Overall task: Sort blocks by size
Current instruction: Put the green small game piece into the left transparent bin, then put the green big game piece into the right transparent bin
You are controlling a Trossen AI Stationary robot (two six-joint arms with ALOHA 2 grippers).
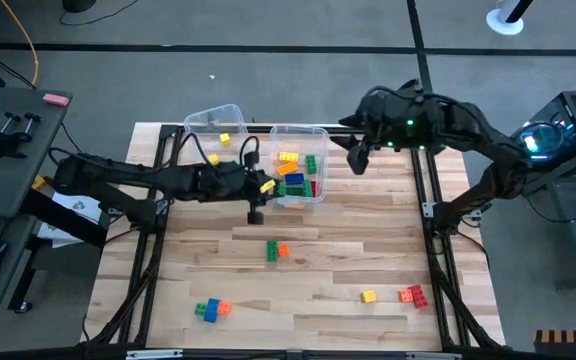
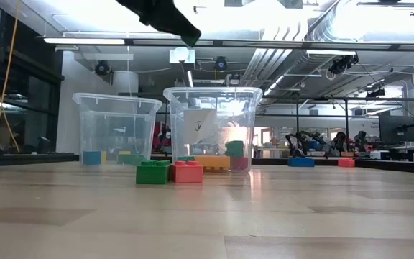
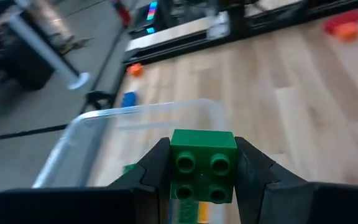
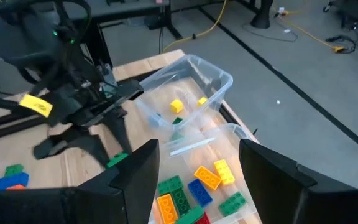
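Left gripper [image 3: 202, 177] clamped on a green block [image 3: 204, 163], studs facing the wrist camera, hanging above the near rim of the right-hand bin [image 1: 320, 135]. Right gripper [image 4: 197, 180] open and empty, waiting over the far right corner of that same bin. Inside the bin: yellow, orange, green, blue and red blocks [image 1: 296, 172]; a few more in the left-hand bin [image 1: 236, 112] just beside it. Loose on the wooden table [image 1: 368, 240] in front of the bin: a green-and-orange pair [image 1: 277, 250], a blue-green-orange cluster [image 1: 209, 309], a yellow block [image 1: 368, 296] near a red one [image 1: 412, 295].

Probably light, rigid and tough; smooth, glossy sides likely a little slippery, so best pinched across two flat opposite faces, away from the studs. Moulded plastic, square-edged, with round studs on top. Bins thin, clear, round-cornered plastic; table of pale planks with visible grain.
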